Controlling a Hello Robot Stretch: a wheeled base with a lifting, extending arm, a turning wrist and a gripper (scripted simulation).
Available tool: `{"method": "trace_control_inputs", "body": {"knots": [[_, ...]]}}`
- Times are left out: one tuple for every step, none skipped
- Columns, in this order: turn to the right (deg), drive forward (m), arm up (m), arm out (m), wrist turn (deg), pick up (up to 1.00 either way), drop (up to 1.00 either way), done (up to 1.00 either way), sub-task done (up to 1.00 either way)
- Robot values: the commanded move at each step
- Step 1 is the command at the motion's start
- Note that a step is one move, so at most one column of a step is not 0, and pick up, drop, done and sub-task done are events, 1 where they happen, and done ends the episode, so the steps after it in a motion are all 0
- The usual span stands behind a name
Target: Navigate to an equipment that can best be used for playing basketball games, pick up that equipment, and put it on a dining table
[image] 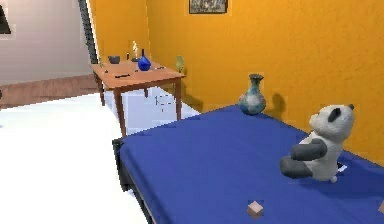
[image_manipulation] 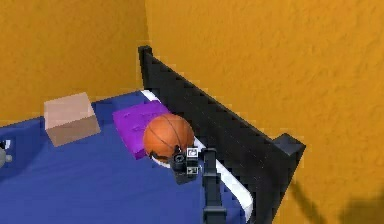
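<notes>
An orange basketball (image_manipulation: pixel 167 134) lies on a purple pillow (image_manipulation: pixel 130 128) on the blue bed (image_manipulation: pixel 90 185), close to the dark headboard (image_manipulation: pixel 215 120). The arm (image_manipulation: pixel 211 200) rises from the bottom edge, and the gripper (image_manipulation: pixel 181 166) is at the ball's lower right side. The ball rests on the bedding right behind the gripper, so I cannot tell whether it holds anything. A wooden table (image: pixel 118 79) stands by the orange wall in the forward view's upper left, with several small things on it.
A tan box (image_manipulation: pixel 72 117) lies on the bed left of the pillow. In the forward view a panda plush (image: pixel 322 143), a teal vase (image: pixel 254 96) and a small cube (image: pixel 256 208) are on the blue bed (image: pixel 210 165). White floor (image: pixel 55 160) stretches toward the table.
</notes>
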Motion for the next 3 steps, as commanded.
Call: {"method": "trace_control_inputs", "body": {"knots": [[0.0,0.00,0.28,0.00,0.0,0.00,0.00,0.00,0.00],[0.0,0.00,0.00,0.00,-45.0,0.00,0.00,0.00,0.00],[0.0,0.00,0.00,0.00,-45.0,0.00,0.00,0.00,0.00]]}}
